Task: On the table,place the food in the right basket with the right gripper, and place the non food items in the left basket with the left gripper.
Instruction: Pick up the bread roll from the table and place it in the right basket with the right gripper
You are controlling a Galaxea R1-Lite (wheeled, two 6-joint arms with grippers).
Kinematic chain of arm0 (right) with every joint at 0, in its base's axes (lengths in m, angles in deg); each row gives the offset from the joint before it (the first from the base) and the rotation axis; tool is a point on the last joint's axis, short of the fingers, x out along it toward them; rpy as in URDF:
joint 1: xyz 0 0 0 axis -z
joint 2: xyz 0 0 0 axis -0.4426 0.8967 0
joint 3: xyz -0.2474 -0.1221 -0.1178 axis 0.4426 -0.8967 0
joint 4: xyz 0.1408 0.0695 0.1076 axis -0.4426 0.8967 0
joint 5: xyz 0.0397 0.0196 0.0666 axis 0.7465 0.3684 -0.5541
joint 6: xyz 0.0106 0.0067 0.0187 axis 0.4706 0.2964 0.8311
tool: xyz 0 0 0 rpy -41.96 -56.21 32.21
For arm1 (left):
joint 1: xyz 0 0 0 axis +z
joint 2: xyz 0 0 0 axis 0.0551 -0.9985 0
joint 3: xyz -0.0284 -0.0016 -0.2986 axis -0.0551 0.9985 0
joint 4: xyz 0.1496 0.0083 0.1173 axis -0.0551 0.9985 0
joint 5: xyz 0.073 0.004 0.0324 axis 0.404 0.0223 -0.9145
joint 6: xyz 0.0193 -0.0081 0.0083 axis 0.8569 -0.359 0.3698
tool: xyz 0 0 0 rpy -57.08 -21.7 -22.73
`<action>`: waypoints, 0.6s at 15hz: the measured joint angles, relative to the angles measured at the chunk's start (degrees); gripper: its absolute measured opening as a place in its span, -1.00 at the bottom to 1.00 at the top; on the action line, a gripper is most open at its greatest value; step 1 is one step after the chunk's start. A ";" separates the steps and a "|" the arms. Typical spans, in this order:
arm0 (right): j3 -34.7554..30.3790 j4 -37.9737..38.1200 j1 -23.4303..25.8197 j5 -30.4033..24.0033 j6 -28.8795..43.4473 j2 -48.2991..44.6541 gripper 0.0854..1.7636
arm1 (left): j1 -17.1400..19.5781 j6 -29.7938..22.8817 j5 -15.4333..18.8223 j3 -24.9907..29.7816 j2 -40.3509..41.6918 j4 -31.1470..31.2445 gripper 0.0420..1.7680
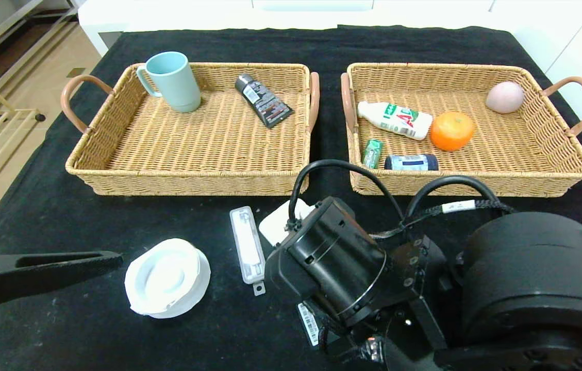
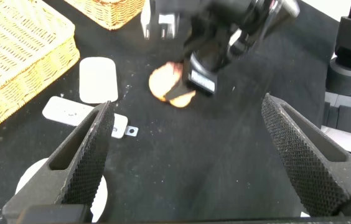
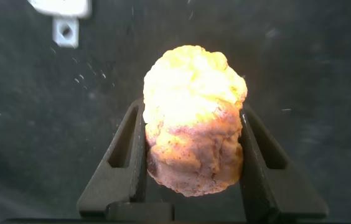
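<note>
Lumpy pinkish-brown bun (image 3: pixel 193 121) lengthwise between right claw (image 3: pixel 194 155) fingers.

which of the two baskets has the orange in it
The right basket, on the right arm's side; the orange sits among its food. The left basket holds only a blue mug and a dark tube.

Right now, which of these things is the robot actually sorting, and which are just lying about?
Part of the job:
- lumpy bun, clamped in the right gripper jaws
- white dish, white case, white block, on the table
- orange, gum pack, blue jar in the right basket
- left basket

Lying about:
- nothing obvious; mug, dark tube, milk bottle, pink ball already sit in baskets
</note>
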 joint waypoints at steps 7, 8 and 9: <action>0.11 -0.61 7.34 0.05 -2.71 -7.96 -0.07 | -0.02 0.00 0.00 0.20 -0.35 0.09 0.94; 0.11 -0.69 9.29 0.06 -3.32 -9.23 -0.07 | -0.05 0.00 0.00 0.27 -0.40 0.13 0.94; 0.18 -0.90 11.13 0.05 -3.80 -10.33 -0.07 | -0.05 0.00 -0.02 0.27 -0.41 0.13 0.94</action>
